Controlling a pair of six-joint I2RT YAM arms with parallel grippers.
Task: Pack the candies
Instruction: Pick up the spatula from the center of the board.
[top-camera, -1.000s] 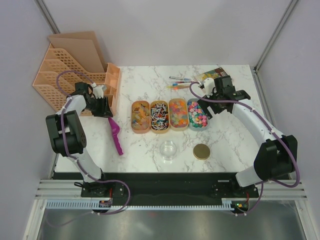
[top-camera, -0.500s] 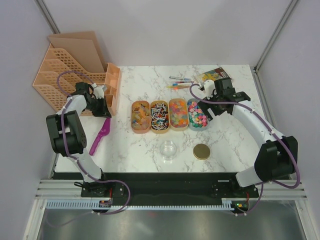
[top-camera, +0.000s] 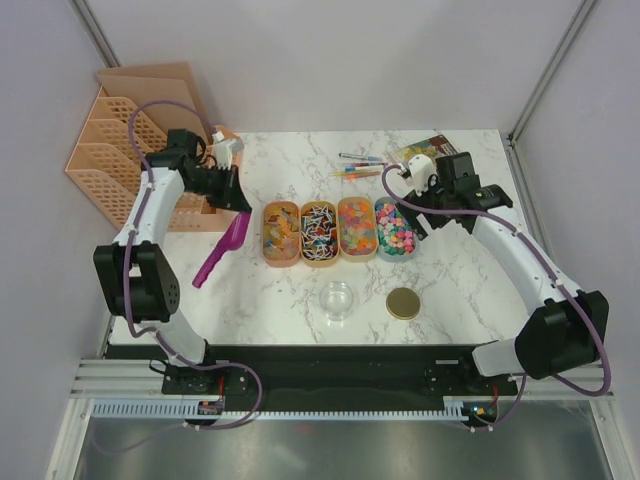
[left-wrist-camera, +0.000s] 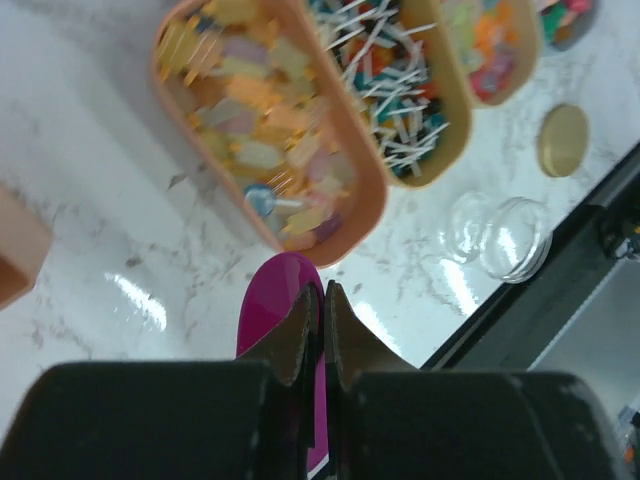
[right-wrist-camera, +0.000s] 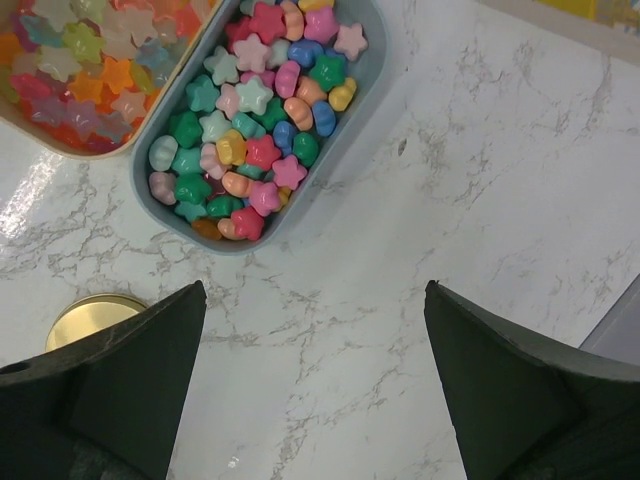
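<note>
Four oblong trays of candies stand in a row mid-table: yellow-orange gummies (top-camera: 281, 234), wrapped ones (top-camera: 319, 233), orange mixed bits (top-camera: 357, 228) and pastel star pieces (top-camera: 395, 227). My left gripper (top-camera: 232, 200) is shut on a purple scoop (top-camera: 218, 252) and holds it just left of the gummies tray. In the left wrist view the shut gripper (left-wrist-camera: 322, 292) pinches the scoop (left-wrist-camera: 270, 300), whose bowl lies close to the gummies tray (left-wrist-camera: 265, 130). My right gripper (top-camera: 428, 222) is open and empty over bare table right of the pastel tray (right-wrist-camera: 265, 120); it (right-wrist-camera: 312, 290) holds nothing.
A small clear glass jar (top-camera: 337, 300) and a gold lid (top-camera: 404, 303) stand in front of the trays. Pink file racks (top-camera: 110, 160) fill the back left corner. Thin coloured pens (top-camera: 358, 165) and a candy bag (top-camera: 425, 148) lie at the back.
My left gripper has swung right from the file racks toward the gummies tray, carrying the purple scoop off the table. The right arm has shifted slightly right.
</note>
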